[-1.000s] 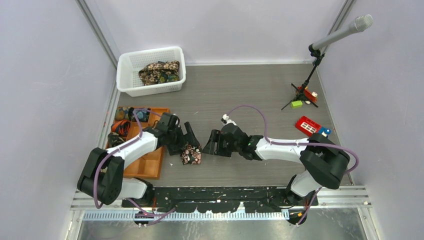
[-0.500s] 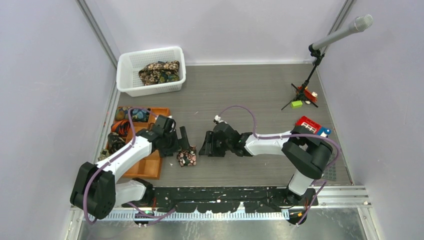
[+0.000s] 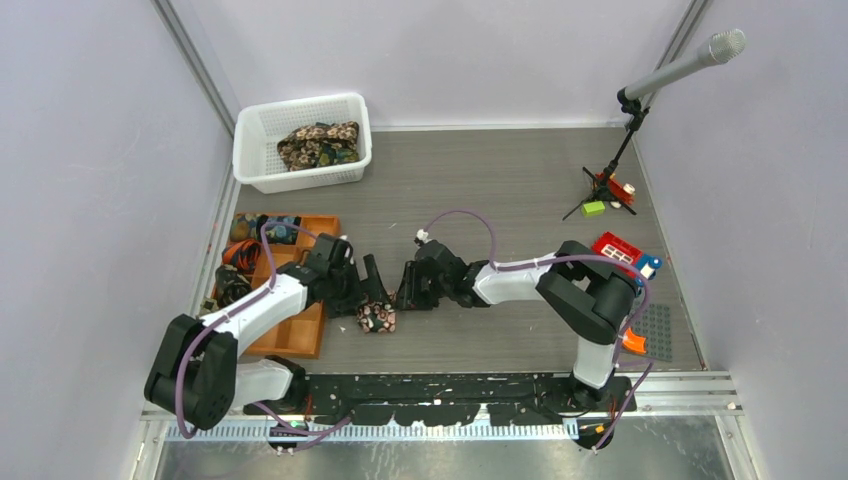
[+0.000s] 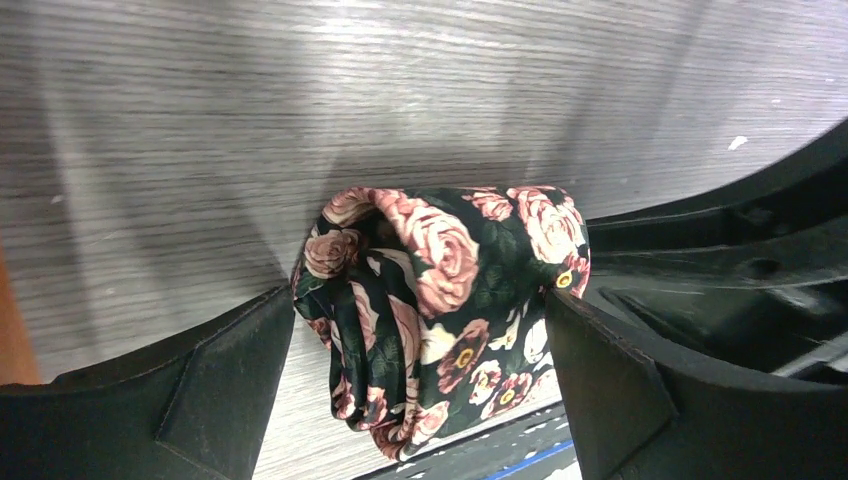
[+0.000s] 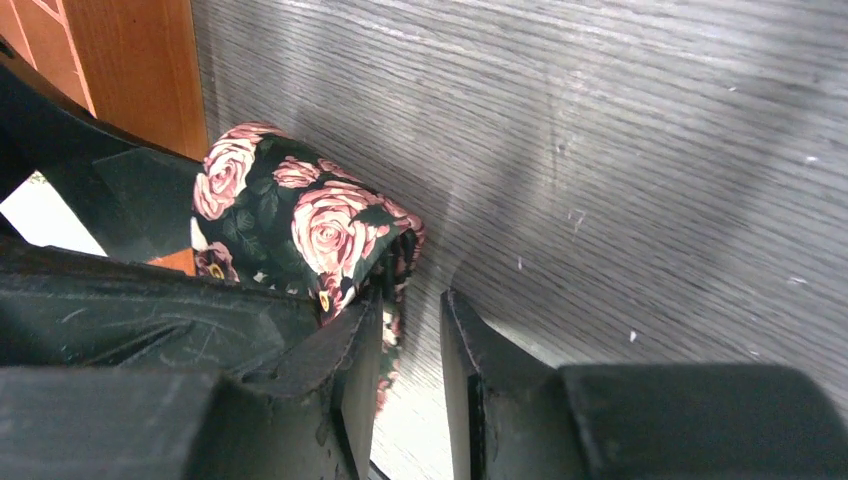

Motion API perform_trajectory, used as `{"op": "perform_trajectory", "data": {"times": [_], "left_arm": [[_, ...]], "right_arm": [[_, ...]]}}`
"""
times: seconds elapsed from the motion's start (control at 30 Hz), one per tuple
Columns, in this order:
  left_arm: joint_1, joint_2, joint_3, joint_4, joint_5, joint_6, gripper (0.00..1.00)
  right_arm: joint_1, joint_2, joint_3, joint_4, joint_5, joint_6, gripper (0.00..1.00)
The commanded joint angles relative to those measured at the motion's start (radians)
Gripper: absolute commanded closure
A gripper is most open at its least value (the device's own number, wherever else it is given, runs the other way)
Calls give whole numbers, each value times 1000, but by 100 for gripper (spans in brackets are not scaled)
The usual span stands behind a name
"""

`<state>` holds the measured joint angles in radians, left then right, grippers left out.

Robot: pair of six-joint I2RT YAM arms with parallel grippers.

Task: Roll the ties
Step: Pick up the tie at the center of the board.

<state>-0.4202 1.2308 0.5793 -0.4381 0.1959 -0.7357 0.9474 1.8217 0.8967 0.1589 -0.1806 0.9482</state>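
A rolled black tie with pink-cream flowers (image 3: 377, 317) lies on the grey table near the front edge, beside the orange tray. My left gripper (image 3: 367, 300) straddles it. In the left wrist view the roll (image 4: 440, 300) fills the gap between both fingers (image 4: 620, 400) and touches them. My right gripper (image 3: 406, 293) sits right of the roll with its jaws parted by a narrow gap. In the right wrist view its left finger (image 5: 355, 370) presses against the roll's end (image 5: 290, 215). More ties (image 3: 320, 145) lie bunched in the white basket.
The white mesh basket (image 3: 252, 165) stands at the back left. The orange compartment tray (image 3: 300, 335) is just left of the roll and also shows in the right wrist view (image 5: 140, 70). A microphone stand (image 3: 620, 170), a red toy (image 3: 617, 250) and a grey baseplate (image 3: 655, 330) are at the right.
Both grippers have shifted left. The right gripper has closed in on the roll's right end. The roll has moved slightly left and toward the front edge with the left gripper.
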Motion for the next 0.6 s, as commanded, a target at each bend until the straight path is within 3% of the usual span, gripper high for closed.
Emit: {"op": "perform_trajectory", "data": {"times": [0.0,0.37,0.57], "left_arm": [[-2,44,-84,95,60,-50,1],[-3,47,-109,164,102,-113,25],[-5,42,-120,184,114,-143,48]], "right_arm": [[1,33,24,33,-9,7,67],[1,58,18,66,-17,28,71],[1,76,26,80,-19,37,72]]}}
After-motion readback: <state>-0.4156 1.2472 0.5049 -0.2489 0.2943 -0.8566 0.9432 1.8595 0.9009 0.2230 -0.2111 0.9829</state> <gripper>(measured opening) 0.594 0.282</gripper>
